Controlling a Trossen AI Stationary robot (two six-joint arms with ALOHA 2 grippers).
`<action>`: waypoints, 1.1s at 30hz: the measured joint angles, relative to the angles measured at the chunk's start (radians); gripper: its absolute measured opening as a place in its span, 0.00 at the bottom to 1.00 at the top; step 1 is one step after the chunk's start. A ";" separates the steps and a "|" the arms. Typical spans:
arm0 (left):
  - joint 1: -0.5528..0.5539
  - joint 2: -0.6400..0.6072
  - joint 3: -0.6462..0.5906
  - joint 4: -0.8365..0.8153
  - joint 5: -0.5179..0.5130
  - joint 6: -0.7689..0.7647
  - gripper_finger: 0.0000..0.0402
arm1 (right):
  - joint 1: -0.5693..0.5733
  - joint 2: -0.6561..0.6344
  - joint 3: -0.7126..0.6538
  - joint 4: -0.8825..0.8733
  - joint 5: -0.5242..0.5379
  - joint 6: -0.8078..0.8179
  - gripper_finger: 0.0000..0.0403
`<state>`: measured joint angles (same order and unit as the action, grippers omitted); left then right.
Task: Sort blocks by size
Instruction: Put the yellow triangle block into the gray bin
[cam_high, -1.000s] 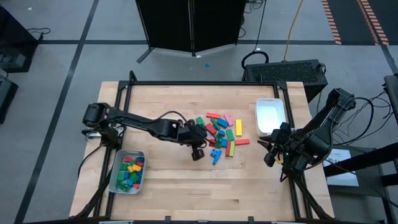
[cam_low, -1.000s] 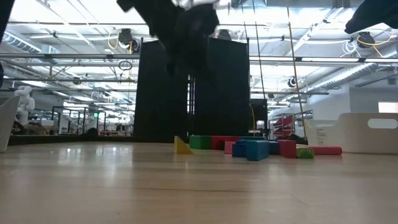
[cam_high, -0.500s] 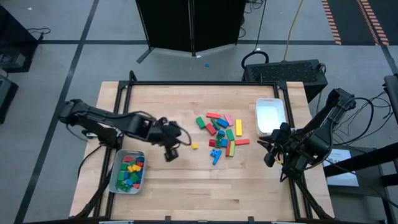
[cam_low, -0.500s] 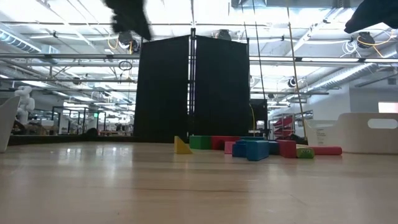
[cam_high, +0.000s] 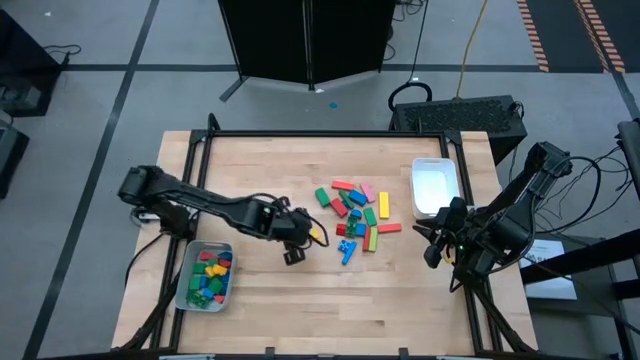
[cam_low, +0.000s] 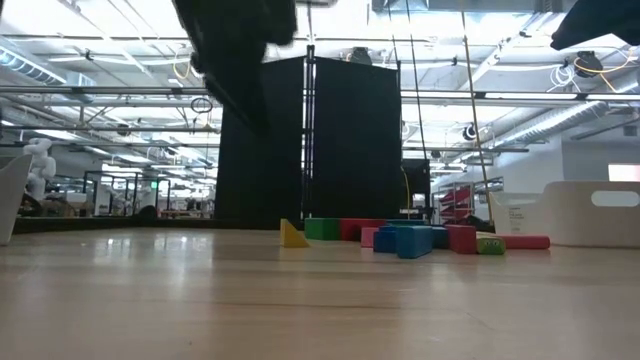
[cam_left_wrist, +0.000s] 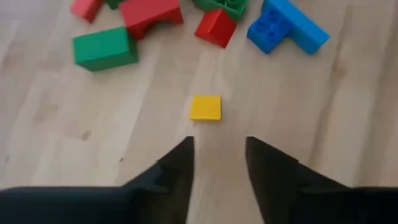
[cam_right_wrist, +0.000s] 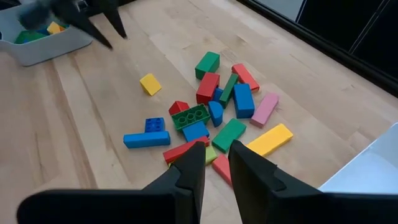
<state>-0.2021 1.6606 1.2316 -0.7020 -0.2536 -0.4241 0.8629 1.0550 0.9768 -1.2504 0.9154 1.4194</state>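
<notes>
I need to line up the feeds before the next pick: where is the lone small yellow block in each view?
High view: yellow block just left of the pile, beside the left gripper.
Low view: at the pile's left end.
Left wrist view: just ahead of the open fingers.
Right wrist view: apart from the pile.
Shared landmark: blue L-shaped piece.
</notes>
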 joint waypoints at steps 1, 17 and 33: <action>0.000 0.022 0.000 0.004 -0.006 0.009 0.41 | 0.000 0.000 0.000 0.002 0.000 0.000 0.17; 0.082 0.229 0.000 0.127 0.064 0.052 0.55 | 0.000 0.000 0.000 0.002 0.000 -0.032 0.17; 0.116 0.286 0.001 0.207 0.141 0.112 0.55 | 0.000 0.000 0.000 -0.018 0.000 -0.051 0.17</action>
<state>-0.0864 1.9466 1.2322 -0.4953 -0.1124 -0.3125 0.8629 1.0550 0.9768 -1.2680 0.9150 1.3682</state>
